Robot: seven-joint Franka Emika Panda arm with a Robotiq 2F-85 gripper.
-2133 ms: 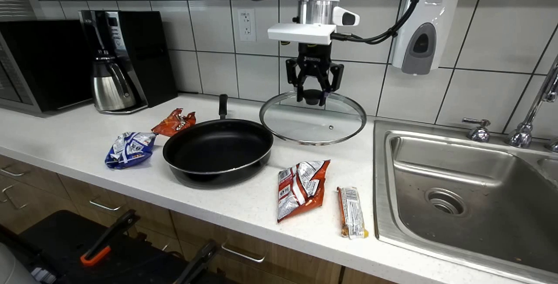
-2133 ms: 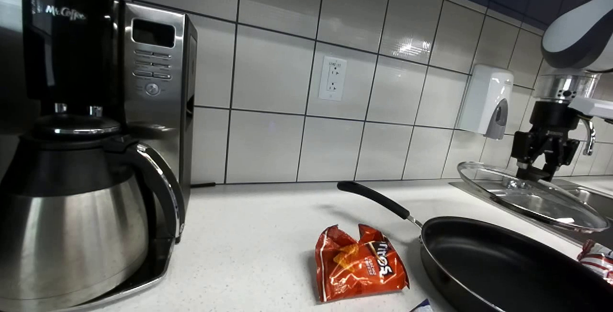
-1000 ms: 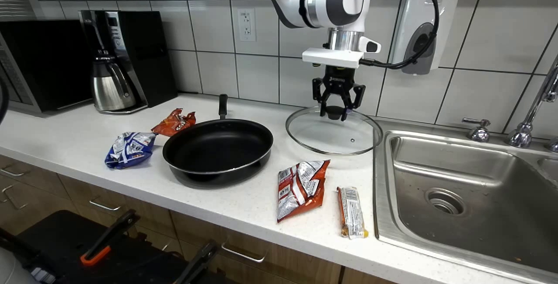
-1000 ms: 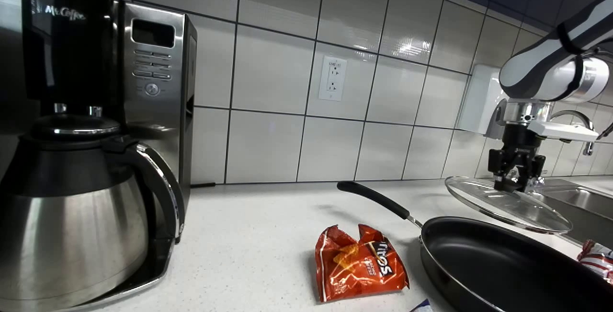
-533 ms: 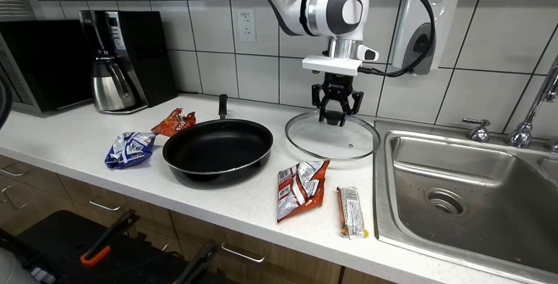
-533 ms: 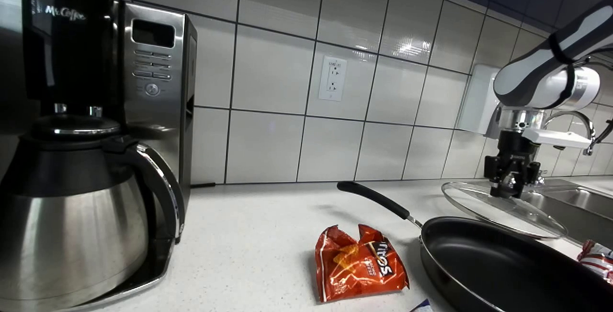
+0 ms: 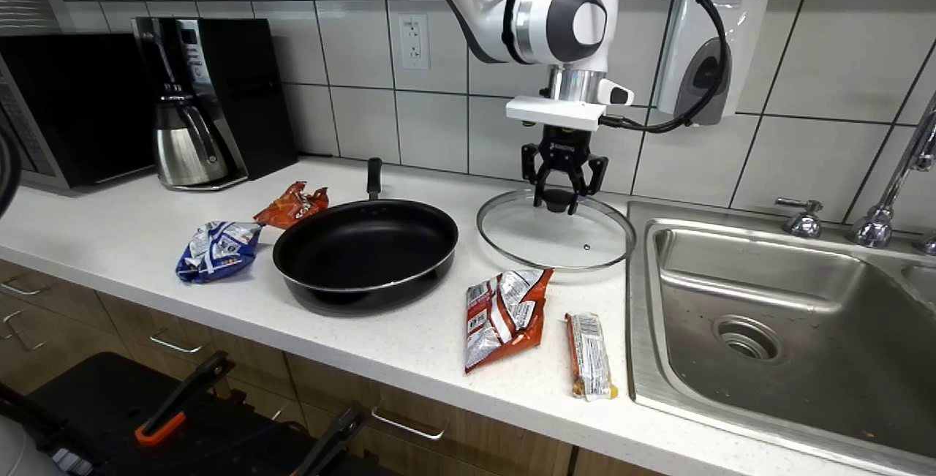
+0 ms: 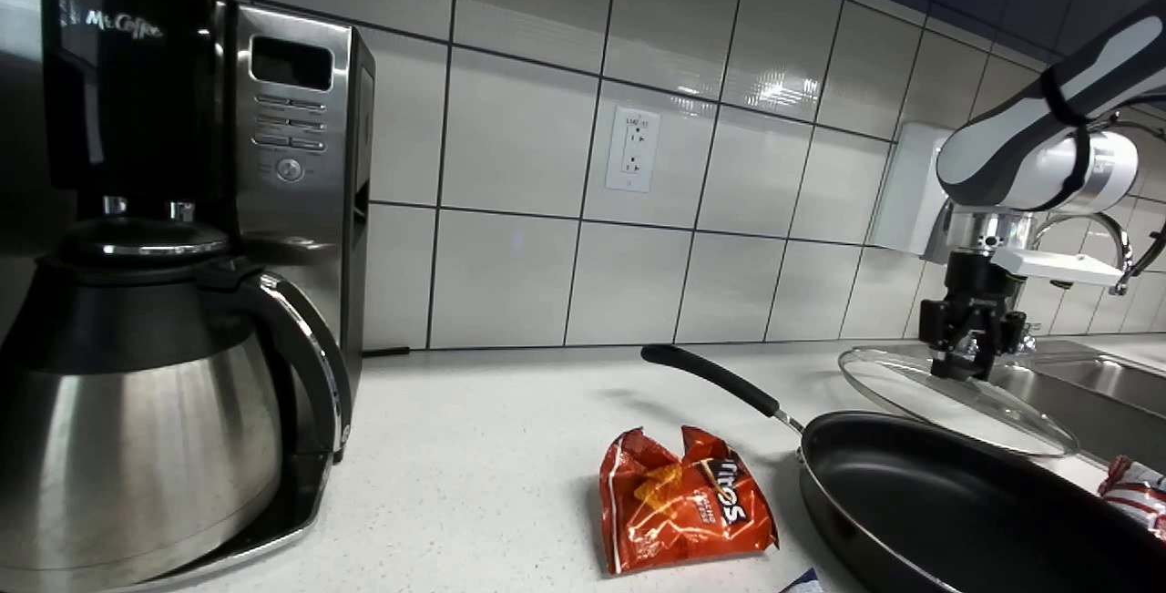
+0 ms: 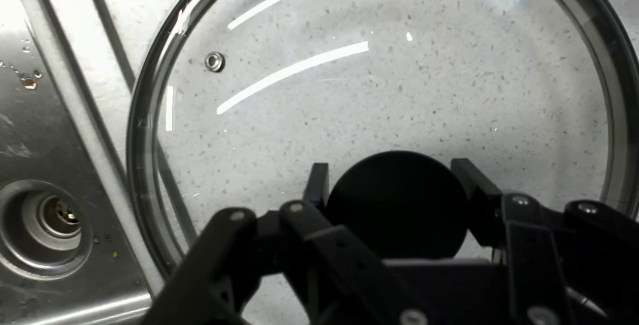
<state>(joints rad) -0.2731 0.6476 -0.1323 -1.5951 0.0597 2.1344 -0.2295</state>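
Claw (image 9: 394, 185) clenched on the black knob (image 9: 397, 210) of the glass lid (image 7: 556, 235), low beside the sink (image 7: 641, 315).
The lid sits nearly level, though whether its rim rests on the tabletop (image 7: 336, 178) I cannot tell; in the wrist view one side of that rim crosses the line of the sink's outer edge. In an exterior view a narrow strip parts it from the frying pan (image 7: 365, 249), a red-and-silver snack bag (image 7: 508, 319) lies just in front, with a wrapped bar (image 7: 591, 355) between that bag and the sink, and a band of tabletop runs behind to the tiled wall (image 7: 439, 125). In both exterior views the arm (image 7: 556, 19) slants down from above, then turns upright, so the claw points straight down, its fingers (image 9: 317, 185) on opposite sides of the knob.
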